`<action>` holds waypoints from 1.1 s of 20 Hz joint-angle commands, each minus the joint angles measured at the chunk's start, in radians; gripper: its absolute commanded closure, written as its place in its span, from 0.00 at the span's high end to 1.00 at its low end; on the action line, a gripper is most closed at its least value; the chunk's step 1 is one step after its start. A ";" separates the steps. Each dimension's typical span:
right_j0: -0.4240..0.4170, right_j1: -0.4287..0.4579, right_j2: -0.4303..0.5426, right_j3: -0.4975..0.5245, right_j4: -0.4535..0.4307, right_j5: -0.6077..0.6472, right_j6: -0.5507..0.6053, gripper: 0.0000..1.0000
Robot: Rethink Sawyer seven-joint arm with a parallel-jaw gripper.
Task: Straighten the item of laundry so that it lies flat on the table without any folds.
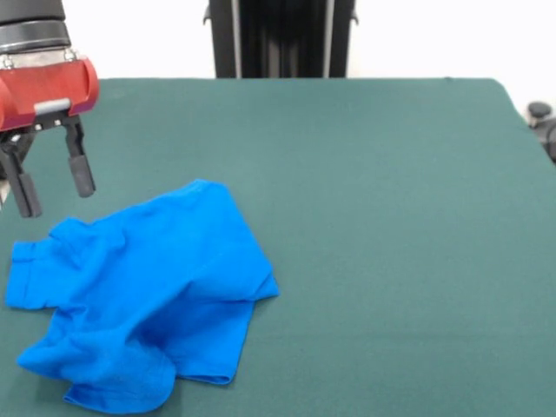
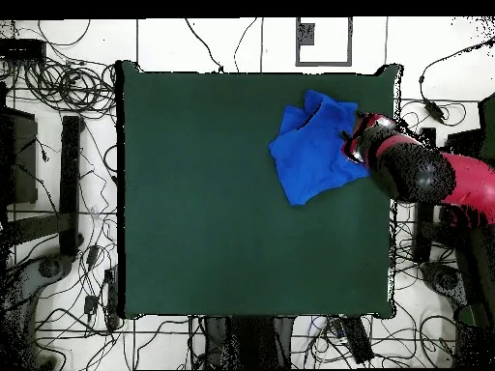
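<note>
Hand [image 1: 50, 184] released (apparently above table [image 1: 391, 217]), over edge of rumpled T-shirt [image 1: 148, 287].

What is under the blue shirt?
Only the green table shows around the crumpled blue shirt. Whatever lies beneath its folds is covered. The open claw hangs above, empty.

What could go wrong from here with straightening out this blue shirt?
The T-shirt lies crumpled in layers, so a pinch may catch two layers and drag a fold along instead of opening it. It also sits near the table corner, so a pull outward could slide cloth over the edge. The open end effector hangs over the shirt's edge, and a straight descent would likely meet cloth.
</note>
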 commanded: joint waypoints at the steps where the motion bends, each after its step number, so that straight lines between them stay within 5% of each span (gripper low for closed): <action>1: 0.082 0.000 -0.124 0.126 0.044 -0.068 0.334 1.00; 22: 0.172 -0.052 -0.265 0.190 0.151 -0.207 0.403 1.00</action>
